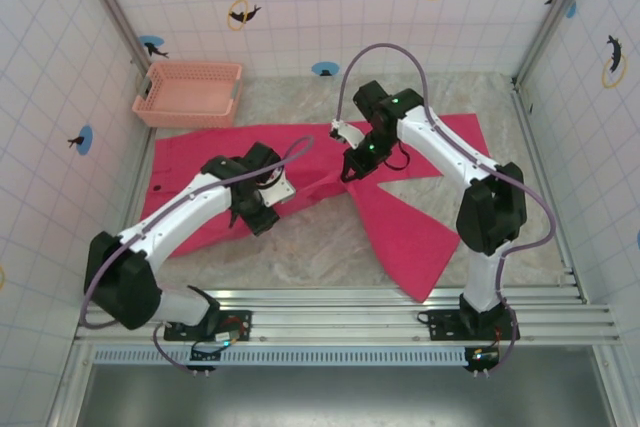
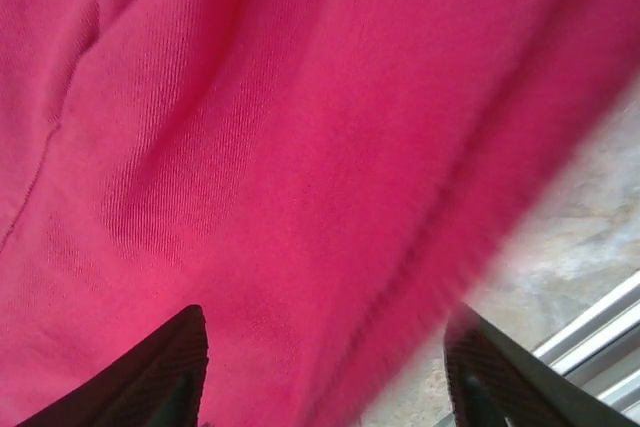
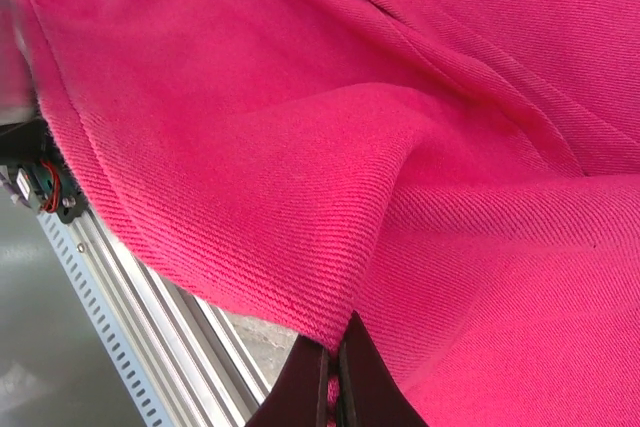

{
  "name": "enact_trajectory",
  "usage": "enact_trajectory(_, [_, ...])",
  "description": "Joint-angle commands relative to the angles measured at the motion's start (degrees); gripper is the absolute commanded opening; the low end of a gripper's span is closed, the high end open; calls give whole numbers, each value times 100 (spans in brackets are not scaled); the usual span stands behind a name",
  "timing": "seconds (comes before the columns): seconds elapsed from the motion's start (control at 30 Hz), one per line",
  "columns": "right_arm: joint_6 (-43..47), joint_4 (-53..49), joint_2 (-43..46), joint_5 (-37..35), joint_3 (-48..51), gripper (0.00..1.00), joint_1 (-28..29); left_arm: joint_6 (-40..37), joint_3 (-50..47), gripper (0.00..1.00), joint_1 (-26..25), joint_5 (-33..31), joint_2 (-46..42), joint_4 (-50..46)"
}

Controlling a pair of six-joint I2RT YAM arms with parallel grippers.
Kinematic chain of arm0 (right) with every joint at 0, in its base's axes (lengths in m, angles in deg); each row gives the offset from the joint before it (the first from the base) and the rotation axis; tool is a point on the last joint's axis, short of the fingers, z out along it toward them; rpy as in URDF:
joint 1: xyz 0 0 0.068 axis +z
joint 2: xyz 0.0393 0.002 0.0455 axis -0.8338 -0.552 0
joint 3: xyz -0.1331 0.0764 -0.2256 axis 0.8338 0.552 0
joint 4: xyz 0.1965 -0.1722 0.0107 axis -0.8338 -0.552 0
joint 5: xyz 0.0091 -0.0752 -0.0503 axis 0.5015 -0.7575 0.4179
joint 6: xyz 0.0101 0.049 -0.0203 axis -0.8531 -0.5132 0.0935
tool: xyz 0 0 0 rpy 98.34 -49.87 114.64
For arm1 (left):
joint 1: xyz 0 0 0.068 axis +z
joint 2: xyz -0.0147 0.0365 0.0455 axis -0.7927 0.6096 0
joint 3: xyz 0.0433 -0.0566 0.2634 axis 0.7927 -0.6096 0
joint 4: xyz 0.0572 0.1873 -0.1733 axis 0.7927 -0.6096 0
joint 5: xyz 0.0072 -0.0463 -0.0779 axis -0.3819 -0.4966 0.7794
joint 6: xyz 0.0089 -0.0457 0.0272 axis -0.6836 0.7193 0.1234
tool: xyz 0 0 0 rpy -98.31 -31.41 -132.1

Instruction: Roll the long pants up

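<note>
Magenta cloth covers the middle of the table (image 1: 300, 257): the long pants (image 1: 400, 227) lie spread out and mostly flat, with one long part running across from left to right and one leg angled toward the near right edge. No rolled section is visible anywhere on the cloth, so the task is judged to be at its start, with the whole roll left to make. The right gripper (image 3: 338, 357) is clamped on the pants near where the legs meet; its wrist view shows both fingers pressed together on a raised fold, and the cloth drapes away from that pinch. The left gripper (image 2: 323, 347) hangs over the left part of the pants with its fingers wide apart and nothing between them; whether the tips touch the cloth cannot be told. A pale pink basket (image 1: 185, 115) stands at the back left, just beyond the edge of the pants. Remaining work, as judged: straighten and align the legs, take hold of one end, then turn the cloth over itself along its full length
</note>
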Motion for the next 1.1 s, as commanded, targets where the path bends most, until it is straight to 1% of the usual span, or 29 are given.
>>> enact_trajectory(0.0, [-25, 38, 121, 164, -140, 0, -186, 318, 7, 45, -28, -659, 374, -128])
enact_trajectory(0.03, [-10, 31, 140, 179, -109, 0, -226, 369, 3, 35, -24, -793, 455, -125])
enact_trajectory(0.1, [29, 8, 186, 187, -37, 0, -309, 471, 73, 4, 29, -1076, 619, -185])
enact_trajectory(0.13, [59, -14, 198, 193, 4, 0, -361, 470, 116, 0, 45, -1145, 657, -208])
enact_trajectory(0.27, [234, -206, 242, 117, 100, 0, -537, 236, 554, 0, 136, -1647, 686, -406])
enact_trajectory(0.4, [273, -236, 175, 81, 73, 0, -748, -190, 1579, 0, 490, -2100, 1001, -728])
enact_trajectory(0.5, [246, -261, -100, 79, -224, 0, -861, -621, 2499, 0, 832, -2178, 1465, -849])
enact_trajectory(0.6, [227, -289, -497, 32, -648, 0, -917, -1047, 3142, 0, 1009, -2209, 2010, -846])
enact_trajectory(0.7, [160, -322, -995, 7, -1199, 0, -1010, -1209, 3675, 0, 1240, -2203, 2551, -753])
enact_trajectory(0.8, [56, -421, -1580, 28, -1986, 0, -1143, -1349, 4144, 0, 1447, -2147, 3086, -652])
enact_trajectory(0.87, [-1, -583, -2090, 11, -2678, 0, -1231, -1397, 4520, 0, 1592, -2027, 3482, -639])
enact_trajectory(1.0, [-142, -952, -3149, -2, -4022, 0, -1405, -1394, 5345, 0, 1818, -2155, 4333, -612])
enact_trajectory(1.03, [-225, -926, -3341, 36, -4215, 1, -1453, -1361, 5617, 1, 1869, -2162, 4564, -646])
enact_trajectory(1.07, [-327, -838, -3518, 86, -4363, 2, -1506, -1330, 5845, 4, 1888, -2022, 4749, -677])
